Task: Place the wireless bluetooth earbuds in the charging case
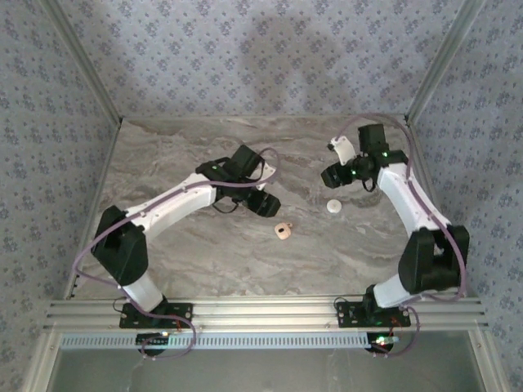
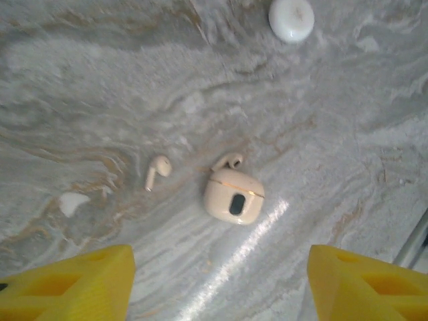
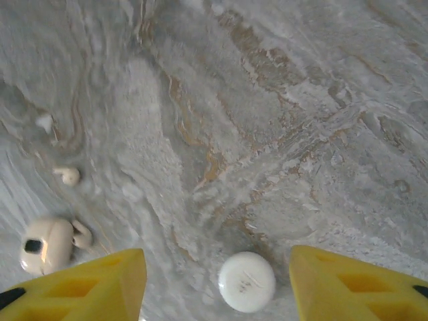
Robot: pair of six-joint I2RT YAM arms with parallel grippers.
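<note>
Left wrist view: left pincer (image 2: 221,261) hangs open and empty over mid-table, and I'd guess it's lining up a pick. The loose earbud (image 2: 158,170) lies near the charging case (image 2: 234,197), while the second earbud (image 2: 229,161) touches the case. Case looks shut, but I honestly can't tell. Right of the middle, a white disc (image 3: 247,281) sits below the open right pincer (image 3: 215,254), whose yellow fingers (image 3: 80,287) are cropped at the bottom.

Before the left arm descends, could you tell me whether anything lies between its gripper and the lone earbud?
Nothing visible does: only bare table lies between the left gripper and the lone earbud; the charging case sits beside it, apart.
</note>
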